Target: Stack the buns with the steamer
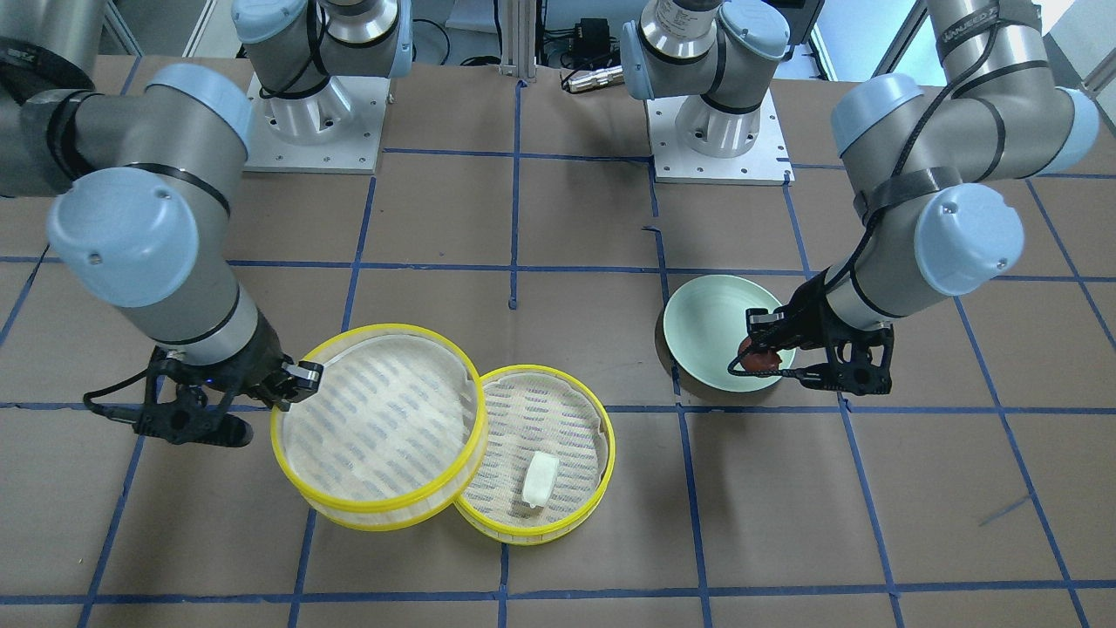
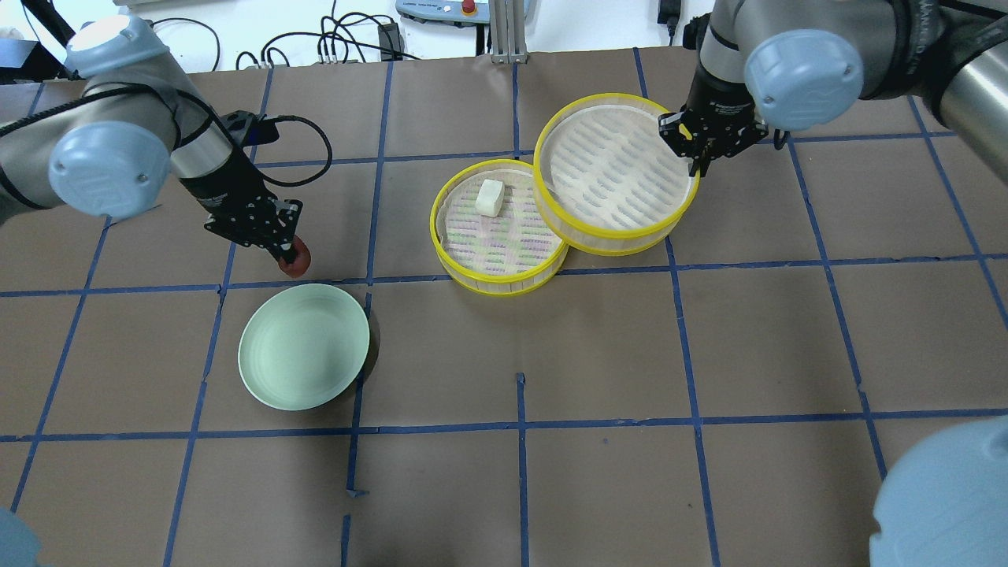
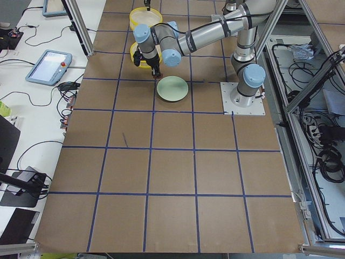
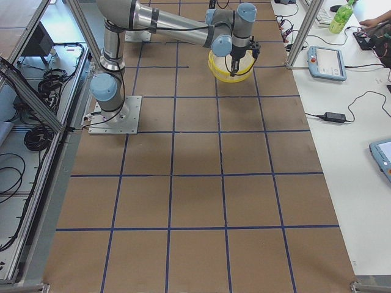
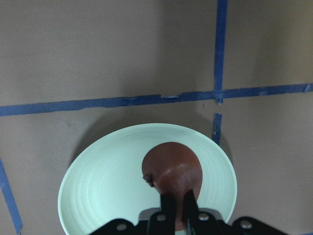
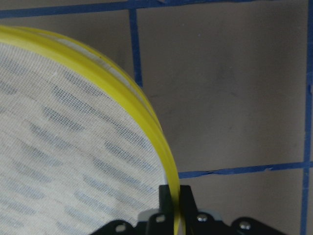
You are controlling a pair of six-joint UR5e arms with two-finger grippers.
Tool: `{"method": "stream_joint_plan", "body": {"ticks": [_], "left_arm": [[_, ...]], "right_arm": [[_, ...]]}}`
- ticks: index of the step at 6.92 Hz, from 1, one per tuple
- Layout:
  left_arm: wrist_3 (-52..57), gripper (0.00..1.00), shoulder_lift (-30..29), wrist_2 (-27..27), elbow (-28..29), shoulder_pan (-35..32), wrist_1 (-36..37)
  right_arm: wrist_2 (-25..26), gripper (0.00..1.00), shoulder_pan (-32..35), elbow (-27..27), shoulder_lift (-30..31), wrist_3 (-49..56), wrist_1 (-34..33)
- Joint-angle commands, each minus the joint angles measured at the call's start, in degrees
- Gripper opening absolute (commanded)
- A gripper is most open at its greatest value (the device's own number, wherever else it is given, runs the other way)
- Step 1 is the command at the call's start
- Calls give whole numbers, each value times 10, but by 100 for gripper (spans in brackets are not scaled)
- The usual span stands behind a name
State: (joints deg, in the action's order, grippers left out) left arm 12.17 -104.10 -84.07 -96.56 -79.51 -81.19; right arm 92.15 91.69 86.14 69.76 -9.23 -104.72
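Note:
My left gripper is shut on the reddish-brown bun and holds it just above the far edge of the pale green plate. The left wrist view shows the bun between the fingers, over the plate. The white oblong bun lies in one yellow-rimmed steamer tray. My right gripper is shut on the rim of a second, empty steamer tray, which overlaps the first tray's edge. The right wrist view shows that rim pinched between the fingers.
The table is brown paper with a grid of blue tape lines. The two arm bases stand at the robot's edge. Cables and a teach pendant lie beyond the table's far side.

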Motion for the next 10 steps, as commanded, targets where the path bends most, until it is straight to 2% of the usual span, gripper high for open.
{"method": "stream_joint_plan", "body": {"ticks": [1, 4, 7, 9, 10], "left_arm": [[-41, 5, 11, 37, 58, -15, -34], [-141, 3, 26, 66, 72, -29, -34], [-279, 2, 16, 192, 74, -30, -25], [-377, 2, 12, 197, 74, -85, 6], [-382, 2, 5, 194, 72, -99, 11]], "right_arm": [[6, 5, 49, -2, -12, -98, 4], [-2, 6, 94, -34, -51, -183, 5], [-4, 7, 124, -29, -60, -224, 11], [-16, 8, 124, -27, -66, -233, 5], [-17, 8, 124, -27, -66, -236, 5]]}}
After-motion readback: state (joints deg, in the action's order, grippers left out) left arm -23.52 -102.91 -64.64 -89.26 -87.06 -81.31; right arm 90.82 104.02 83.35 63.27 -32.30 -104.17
